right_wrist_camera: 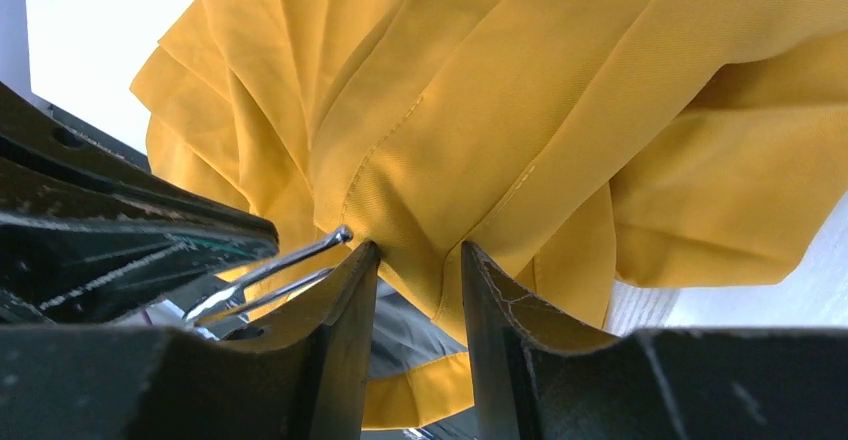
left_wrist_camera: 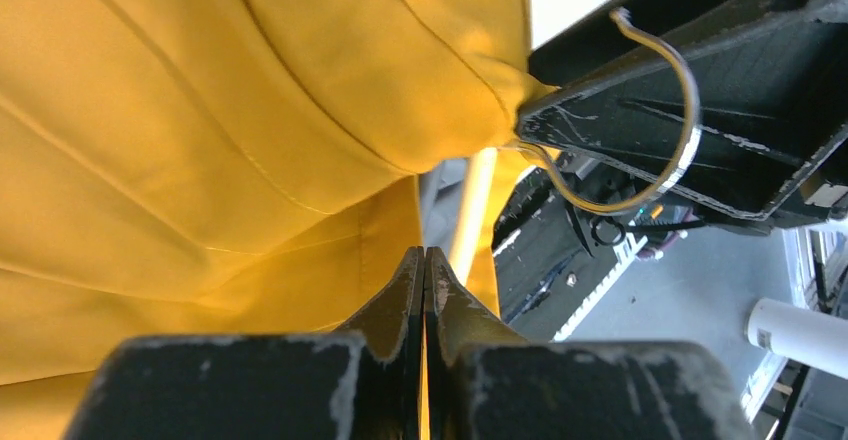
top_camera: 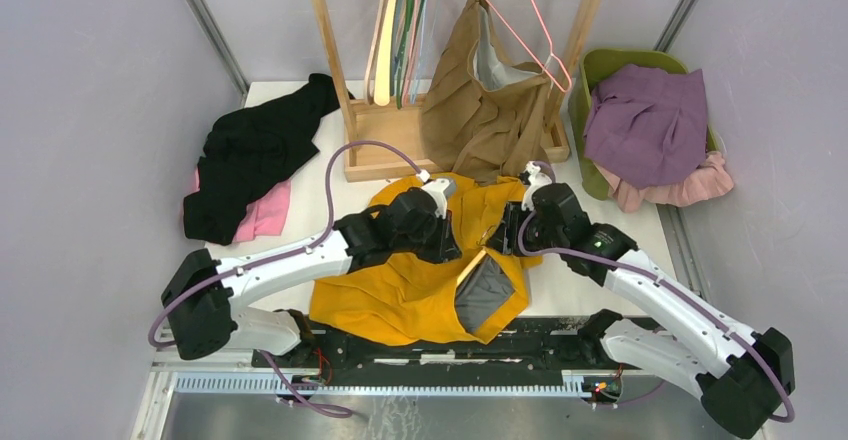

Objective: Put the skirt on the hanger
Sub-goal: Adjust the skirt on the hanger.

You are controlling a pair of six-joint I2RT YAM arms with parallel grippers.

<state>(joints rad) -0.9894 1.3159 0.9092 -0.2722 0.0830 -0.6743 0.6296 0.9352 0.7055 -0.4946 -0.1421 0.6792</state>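
Fingers of my left gripper [left_wrist_camera: 425, 260] are pressed together, holding nothing, just above the yellow skirt [top_camera: 420, 280], which lies on the table [top_camera: 300, 110] between both arms. My right gripper [right_wrist_camera: 418, 260] stands parted around a fold, perhaps gripping it.

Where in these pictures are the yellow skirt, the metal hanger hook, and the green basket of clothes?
yellow skirt [top_camera: 400, 295]: overhead view, on its spread fabric near the front.
hanger hook [left_wrist_camera: 682, 110]: left wrist view, on the curved wire.
green basket [top_camera: 620, 60]: overhead view, on its back rim.
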